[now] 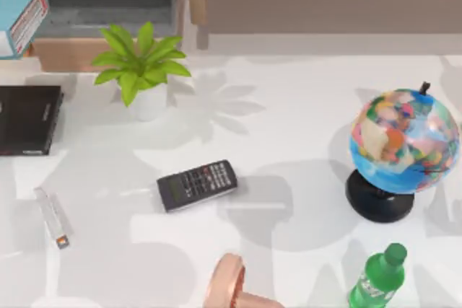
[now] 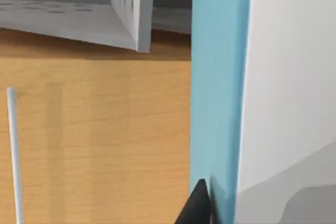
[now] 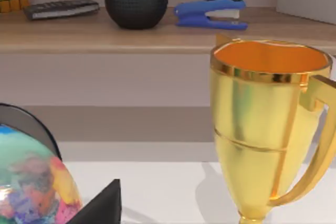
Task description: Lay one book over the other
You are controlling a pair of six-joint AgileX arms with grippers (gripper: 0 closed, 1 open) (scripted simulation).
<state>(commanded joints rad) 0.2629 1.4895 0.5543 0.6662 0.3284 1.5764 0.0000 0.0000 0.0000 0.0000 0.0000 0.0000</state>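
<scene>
thick book [image 1: 20, 21] far left behind flat book [image 1: 29, 119], calculator [image 1: 196, 185] mid-table

The tabletop [image 1: 289, 142] looks smooth, white and faintly glossy. The teal book [image 1: 20, 19] has a matt cover; the black book [image 1: 29, 119] is smooth. The trophy [image 3: 262, 124] gleams like polished gold metal; the shelf [image 3: 105, 35] looks wooden.

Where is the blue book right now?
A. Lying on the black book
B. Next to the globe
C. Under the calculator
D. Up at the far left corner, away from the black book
D. In the top view the blue book sits at the upper left corner, apart from the black book lying flat on the table below it.
</scene>
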